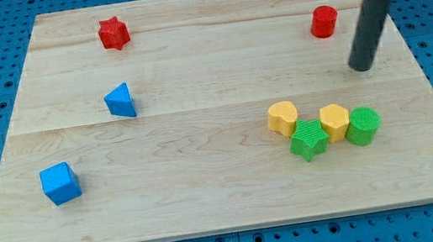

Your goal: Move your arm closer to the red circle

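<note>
Starting at the view's bottom, you have the blue cube near the lower left of the wooden surface, and toward the lower right a tight cluster: a yellow block, a green star-like block, a second yellow block and a green cylinder, each touching or just beside its neighbour. Farther up sits the blue triangle, and at the top left the red star. Your target, the red circle, stands at the upper right, well apart from the cluster. It is a short upright cylinder, so its long axis runs vertically and, being round, it points no particular way across the board. This arm carries no pincer, so there is nothing to report as apart or together; you only have the rod, and my tip rests just below and to the right of the red circle, near it but not touching. I judge the approach largely done: what remains is a short slide up and to the view's left to close the last gap.
</note>
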Available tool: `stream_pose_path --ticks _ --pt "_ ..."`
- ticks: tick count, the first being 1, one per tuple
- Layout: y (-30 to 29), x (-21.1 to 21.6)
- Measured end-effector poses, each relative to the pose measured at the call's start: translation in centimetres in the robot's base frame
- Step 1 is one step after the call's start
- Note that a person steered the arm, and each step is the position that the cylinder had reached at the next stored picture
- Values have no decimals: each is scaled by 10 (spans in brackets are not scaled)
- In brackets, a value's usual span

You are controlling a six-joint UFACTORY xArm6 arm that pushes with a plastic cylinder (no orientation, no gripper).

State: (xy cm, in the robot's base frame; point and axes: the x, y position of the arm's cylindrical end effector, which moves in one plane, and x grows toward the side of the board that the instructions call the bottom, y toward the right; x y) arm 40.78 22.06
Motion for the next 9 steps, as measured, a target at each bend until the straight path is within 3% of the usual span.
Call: stream_pose_path --ticks 1,3,5,6,9 --pt "53 -4" --pt "63 -6" --pt "125 -12" --pt "124 -18" --pt "62 -98"
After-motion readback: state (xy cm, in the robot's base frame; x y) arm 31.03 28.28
